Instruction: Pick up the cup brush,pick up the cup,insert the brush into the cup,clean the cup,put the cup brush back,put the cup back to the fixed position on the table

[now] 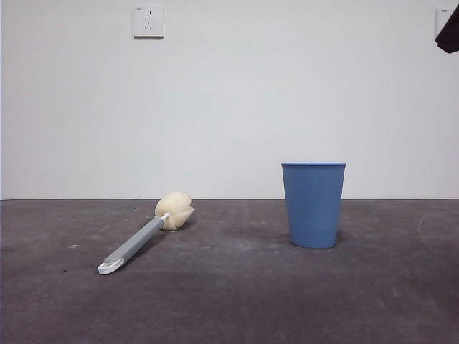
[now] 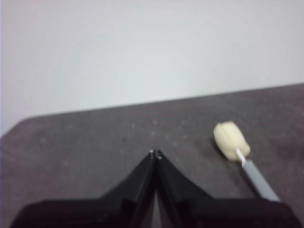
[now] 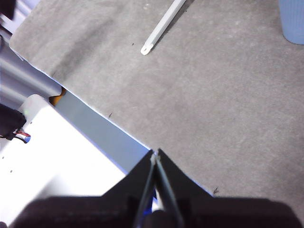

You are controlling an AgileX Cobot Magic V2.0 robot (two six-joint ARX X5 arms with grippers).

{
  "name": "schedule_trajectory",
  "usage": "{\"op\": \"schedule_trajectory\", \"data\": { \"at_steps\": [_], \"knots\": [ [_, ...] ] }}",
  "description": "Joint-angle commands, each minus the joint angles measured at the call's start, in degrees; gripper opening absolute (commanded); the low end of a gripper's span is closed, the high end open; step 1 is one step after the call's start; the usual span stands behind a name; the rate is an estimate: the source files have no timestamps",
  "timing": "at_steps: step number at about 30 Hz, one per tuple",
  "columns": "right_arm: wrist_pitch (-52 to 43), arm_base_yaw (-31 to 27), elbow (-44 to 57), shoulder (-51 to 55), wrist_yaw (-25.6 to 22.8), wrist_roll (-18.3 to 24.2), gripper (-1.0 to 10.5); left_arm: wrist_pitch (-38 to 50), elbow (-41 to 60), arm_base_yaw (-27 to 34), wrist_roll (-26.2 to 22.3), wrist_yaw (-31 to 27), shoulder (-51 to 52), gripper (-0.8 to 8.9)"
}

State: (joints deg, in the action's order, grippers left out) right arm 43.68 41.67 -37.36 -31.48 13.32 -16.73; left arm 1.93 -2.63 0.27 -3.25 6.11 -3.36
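Brush (image 1: 143,240) lies flat on table (image 1: 229,301), handle tip nearest, sponge away; cup (image 1: 313,205) upright, well apart. Nothing lifted yet. Both my grippers, left (image 2: 155,153) and right (image 3: 155,153), closed, empty. Next: open left, straddle handle.

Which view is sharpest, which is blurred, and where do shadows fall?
Front view: sharp and evenly lit, with soft shadows beside the cup and under the cup brush on the table. Left wrist view: soft focus, the sponge head and left gripper blurred. Right wrist view: fairly clear around the right gripper, with the white base overexposed.
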Motion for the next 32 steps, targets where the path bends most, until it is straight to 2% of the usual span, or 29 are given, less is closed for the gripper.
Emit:
{"op": "schedule_trajectory", "data": {
  "at_steps": [1,11,32],
  "knots": [
    [-0.2,0.1,0.1,0.1,-0.2,-0.3,0.0,-0.5,2.5,0.3,1.9,-0.2,1.8,-0.03],
    [-0.3,0.1,0.1,0.1,-0.2,-0.3,0.0,-12.5,2.4,0.3,2.1,0.1,3.2,-0.03],
    [-0.2,0.1,0.1,0.1,-0.2,-0.3,0.0,-12.0,2.4,0.3,2.1,0.0,3.1,-0.03]
  ]
}}
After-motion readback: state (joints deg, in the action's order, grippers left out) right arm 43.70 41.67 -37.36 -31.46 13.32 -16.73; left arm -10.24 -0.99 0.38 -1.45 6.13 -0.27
